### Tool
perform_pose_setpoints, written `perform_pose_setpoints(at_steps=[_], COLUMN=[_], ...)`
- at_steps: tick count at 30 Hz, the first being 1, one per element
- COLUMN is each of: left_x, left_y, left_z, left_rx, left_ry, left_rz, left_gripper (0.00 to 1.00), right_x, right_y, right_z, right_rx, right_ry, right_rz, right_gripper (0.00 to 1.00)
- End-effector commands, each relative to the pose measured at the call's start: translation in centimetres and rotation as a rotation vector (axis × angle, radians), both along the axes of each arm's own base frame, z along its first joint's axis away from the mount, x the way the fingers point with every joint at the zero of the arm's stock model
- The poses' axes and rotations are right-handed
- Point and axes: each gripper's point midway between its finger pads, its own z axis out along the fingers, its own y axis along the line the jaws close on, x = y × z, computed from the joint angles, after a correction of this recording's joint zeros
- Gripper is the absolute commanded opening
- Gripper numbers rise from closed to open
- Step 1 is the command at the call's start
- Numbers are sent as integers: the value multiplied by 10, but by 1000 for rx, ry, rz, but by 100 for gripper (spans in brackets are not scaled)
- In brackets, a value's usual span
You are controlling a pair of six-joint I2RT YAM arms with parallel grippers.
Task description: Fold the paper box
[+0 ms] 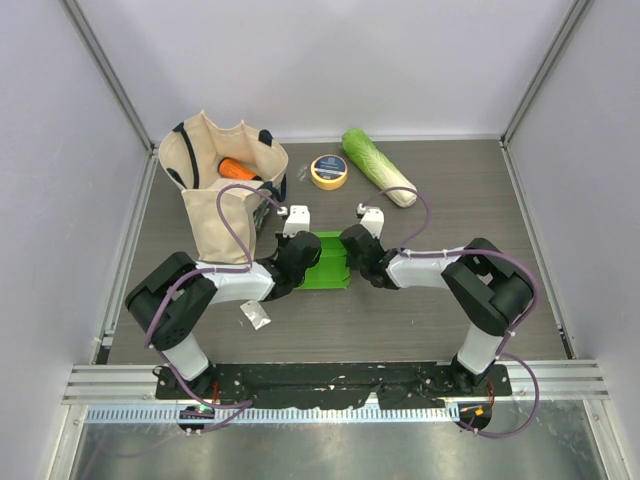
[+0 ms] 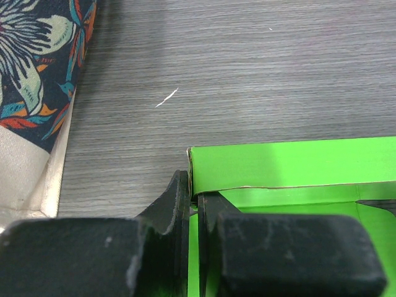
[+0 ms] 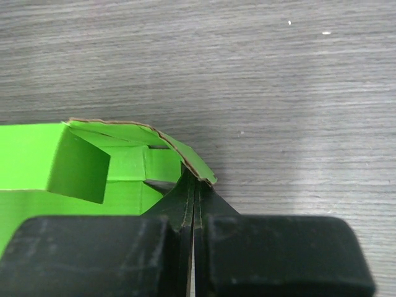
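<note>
The dark label at the centre of the yellow tape roll [image 1: 329, 171] carries writing too small to read. At the back of the bench [image 1: 480, 200] the roll lies between a cream tote bag [image 1: 215, 190], floral-lined with something orange inside, and a pale-green cabbage [image 1: 378, 166]. A small pale scrap [image 1: 257, 317] lies near the left arm. The paper box [image 1: 330, 263] sits mid-bench, part-open, between both arms, which reach low and inward. The left fingers [image 2: 184, 204] pinch its left wall. The right fingers [image 3: 190, 198], pressed together, nip a curled flap at its right end.
</note>
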Motion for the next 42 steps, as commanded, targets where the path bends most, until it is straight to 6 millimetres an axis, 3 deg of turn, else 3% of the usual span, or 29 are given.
perform_pose_setpoints(at_steps=[1, 9, 13, 22, 32, 34, 37, 38, 40, 42], left_x=[4, 5, 4, 4, 4, 4, 4, 4, 4, 4], left_y=[0, 0, -1, -1, 0, -1, 0, 2, 2, 1], left_z=[12, 13, 14, 14, 13, 12, 12, 11, 12, 13], left_rx=[-27, -31, -33, -32, -32, -34, -33, -29, -30, -34], left_ry=[-45, -46, -46, -46, -44, -43, -44, -44, -44, -46], left_rz=[24, 25, 22, 22, 24, 24, 28, 33, 33, 30], left_gripper=[0, 0, 0, 0, 0, 0, 0, 0, 0, 0], right_x=[22, 26, 26, 21, 3, 1, 1, -3, -10, -26], right_y=[12, 26, 35, 53, 45, 41, 34, 36, 21, 17], right_z=[19, 42, 42, 27, -14, -11, 19, 26, 38, 40], right_rx=[39, 120, 153, 216, 222, 214, 190, 202, 169, 175], right_ry=[-82, -145, -135, -95, 0, 5, -17, 7, 47, 106], right_rz=[-10, 34, 58, 104, 80, 72, 91, 131, 157, 223], right_gripper=[1, 1, 1, 1, 1, 1, 3, 6, 15, 23])
